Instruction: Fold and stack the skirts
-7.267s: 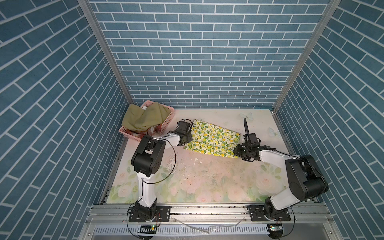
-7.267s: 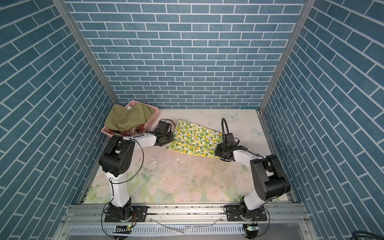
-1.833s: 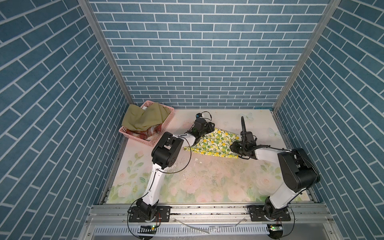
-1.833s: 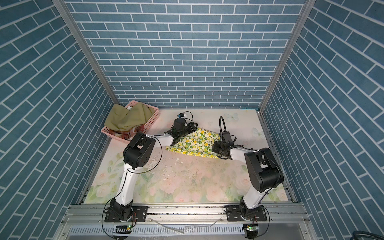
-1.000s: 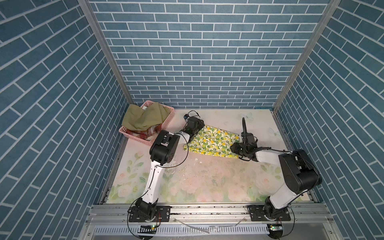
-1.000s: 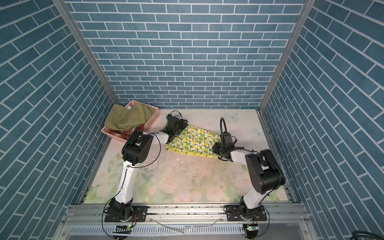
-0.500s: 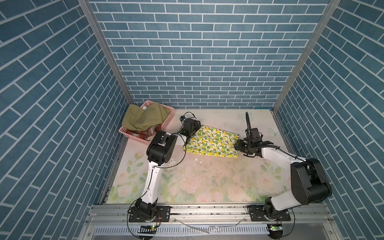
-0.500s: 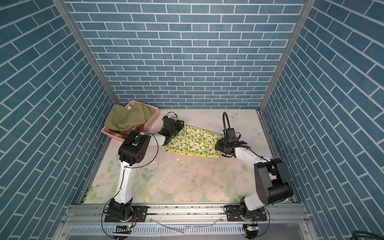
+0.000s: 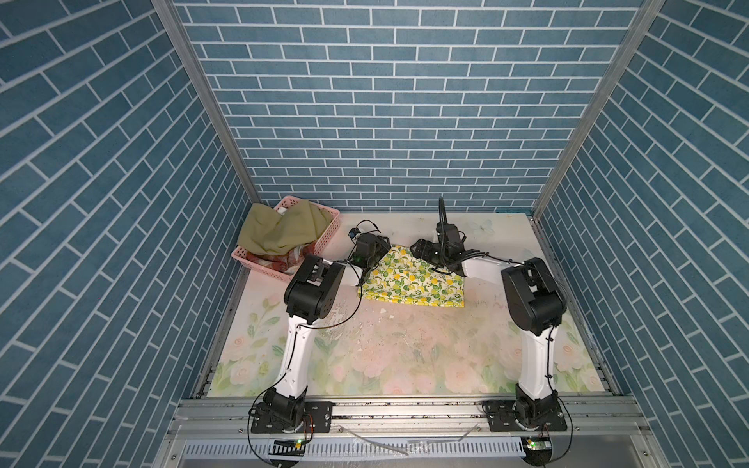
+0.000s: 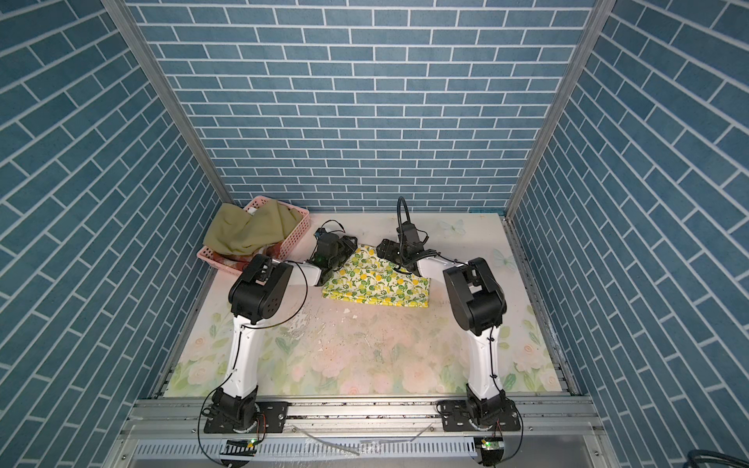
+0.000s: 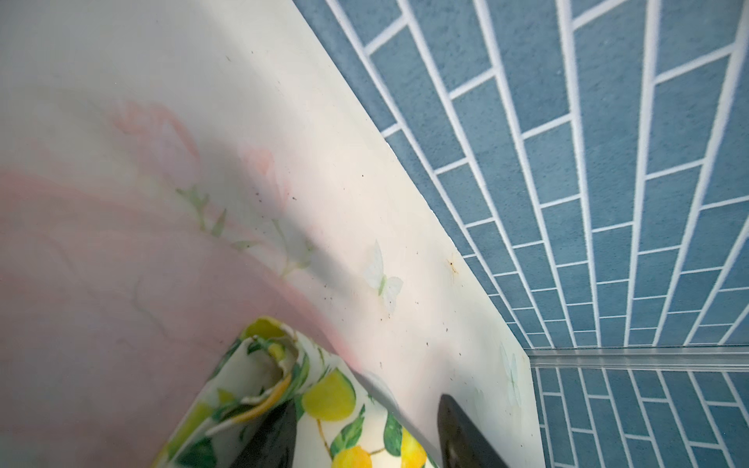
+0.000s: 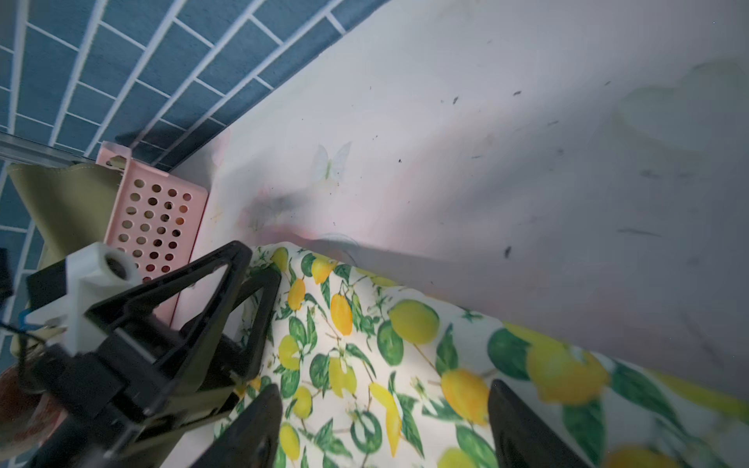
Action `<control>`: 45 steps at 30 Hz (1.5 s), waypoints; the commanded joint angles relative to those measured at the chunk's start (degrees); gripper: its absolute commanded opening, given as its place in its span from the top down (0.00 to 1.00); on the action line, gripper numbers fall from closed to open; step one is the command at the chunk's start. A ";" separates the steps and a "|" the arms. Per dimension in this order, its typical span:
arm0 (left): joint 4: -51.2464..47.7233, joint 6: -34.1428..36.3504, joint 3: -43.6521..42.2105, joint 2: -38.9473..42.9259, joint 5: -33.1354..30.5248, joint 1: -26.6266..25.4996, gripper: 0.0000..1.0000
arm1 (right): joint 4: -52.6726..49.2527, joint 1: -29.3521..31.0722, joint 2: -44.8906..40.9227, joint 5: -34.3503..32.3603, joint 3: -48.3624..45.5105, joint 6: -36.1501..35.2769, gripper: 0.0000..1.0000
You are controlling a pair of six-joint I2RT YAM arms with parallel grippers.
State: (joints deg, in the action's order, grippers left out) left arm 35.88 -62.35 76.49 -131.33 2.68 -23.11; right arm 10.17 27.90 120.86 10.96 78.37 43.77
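Note:
The lemon-print skirt (image 9: 409, 279) (image 10: 377, 285) lies folded flat on the table's far half. My left gripper (image 9: 383, 249) (image 10: 350, 245) (image 11: 364, 405) is open at the skirt's far left corner, one finger over the cloth (image 11: 324, 397) and one over the table. My right gripper (image 9: 415, 247) (image 10: 381, 247) (image 12: 383, 387) hovers open over the skirt's (image 12: 364, 344) far edge, facing the left gripper (image 12: 256, 261). The olive green skirt (image 9: 283, 231) (image 10: 251, 229) (image 12: 69, 202) sits crumpled on top in the basket, and a rust-red plaid skirt (image 9: 283, 261) peeks out beneath it.
The pink perforated basket (image 9: 330, 227) (image 10: 298, 233) (image 12: 158, 219) stands at the far left corner against the brick wall. The rose-printed table covering (image 9: 405, 356) spreads in front of the skirt. Blue brick walls close three sides.
My right gripper has opened wide and moved left and back, from the skirt's right end to its far edge. The left gripper has moved back and a little right, from the skirt's left end to its far left corner.

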 commanded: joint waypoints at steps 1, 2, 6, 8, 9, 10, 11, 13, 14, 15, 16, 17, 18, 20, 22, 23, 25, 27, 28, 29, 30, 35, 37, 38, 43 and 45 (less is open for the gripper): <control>-4.74 0.39 -2.09 0.50 0.00 0.27 0.43 | 9.42 0.75 2.91 -2.01 4.24 5.48 0.20; -4.63 0.38 -2.18 0.43 0.05 0.29 0.43 | 10.74 0.75 3.64 -2.73 4.03 6.14 0.20; -4.21 0.12 -2.82 0.02 0.15 0.29 0.44 | 17.82 0.26 4.07 -7.63 -0.88 7.56 0.20; -4.02 0.13 -3.11 0.04 0.14 0.27 0.44 | 19.94 -0.65 3.24 -9.11 -3.74 7.52 0.20; -3.96 0.13 -3.27 0.07 0.15 0.30 0.44 | 21.00 -1.44 2.81 -9.40 -5.23 7.71 0.20; -3.92 0.13 -3.44 0.02 0.17 0.32 0.44 | 21.19 -2.43 2.38 -9.39 -6.44 7.94 0.20; -3.96 0.16 -3.42 0.04 0.15 0.29 0.44 | 21.05 -3.28 2.11 -9.15 -7.28 8.23 0.20; -4.00 0.14 -3.46 -0.07 0.15 0.31 0.44 | 21.08 -5.04 1.47 -8.41 -9.36 8.78 0.20; -3.97 0.14 -3.54 -0.11 0.16 0.28 0.44 | 21.60 -5.66 0.96 -8.43 -10.59 8.88 0.20; -3.97 0.12 -3.56 -0.15 0.14 0.33 0.44 | 22.13 -6.17 0.27 -8.42 -12.30 8.80 0.20; -4.20 0.12 -3.58 -0.06 0.17 0.32 0.44 | 22.33 -6.81 -0.63 -8.41 -13.92 8.56 0.20; -4.32 0.12 -3.63 0.06 0.18 0.37 0.44 | 22.27 -7.38 -1.34 -8.63 -15.26 8.29 0.21; -4.44 0.32 -3.76 0.12 0.05 0.43 0.44 | 22.14 -8.17 -2.34 -8.69 -17.12 8.03 0.21; -4.75 0.47 -4.00 0.42 -0.06 0.48 0.44 | 22.36 -9.85 -4.28 -8.42 -20.32 7.20 0.21; -4.94 0.73 -4.38 0.81 -0.20 0.60 0.44 | 22.50 -11.89 -6.76 -7.97 -23.99 5.75 0.21; -4.94 0.80 -4.60 0.89 -0.22 0.62 0.44 | 22.14 -12.79 -7.83 -7.27 -24.96 4.51 0.21; -5.15 1.53 -4.95 1.37 -0.13 0.76 0.45 | 18.32 -14.39 -11.31 -7.57 -26.77 1.68 0.21; -6.50 2.74 -4.78 2.16 -0.04 0.66 0.43 | 13.72 -15.30 -15.02 -6.94 -27.21 -2.14 0.20; -6.98 3.58 -4.73 2.68 0.20 0.68 0.42 | 9.94 -15.57 -17.18 -7.31 -26.86 -4.39 0.20; -7.43 4.35 -4.82 3.27 0.38 0.64 0.41 | 6.40 -15.59 -18.78 -7.53 -26.18 -6.50 0.21; -8.20 5.48 -4.77 4.07 0.57 0.64 0.39 | 2.04 -15.57 -20.54 -7.37 -25.32 -8.57 0.21; -14.66 13.73 -4.01 9.44 2.10 0.02 0.26 | -11.26 -15.59 -27.06 -6.31 -25.26 -12.03 0.21; -18.35 17.64 -3.41 11.91 3.02 -0.36 0.22 | -14.02 -15.59 -28.53 -3.28 -26.07 -12.08 0.22; -20.66 19.43 -3.00 13.16 3.75 -0.62 0.20 | -14.54 -15.59 -29.27 -2.00 -26.90 -11.76 0.22; -34.24 27.22 -2.52 19.68 4.18 -1.85 0.18 | -13.29 -15.60 -31.70 1.12 -31.95 -8.78 0.22; -38.73 29.61 -3.41 22.16 3.05 -2.28 0.18 | -11.94 -15.55 -32.02 1.93 -33.62 -7.88 0.22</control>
State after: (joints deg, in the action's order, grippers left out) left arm 8.58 -39.88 73.14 -112.22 6.28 -24.58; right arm -0.08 12.10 90.11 10.35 47.59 34.94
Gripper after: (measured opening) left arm 0.819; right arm 0.781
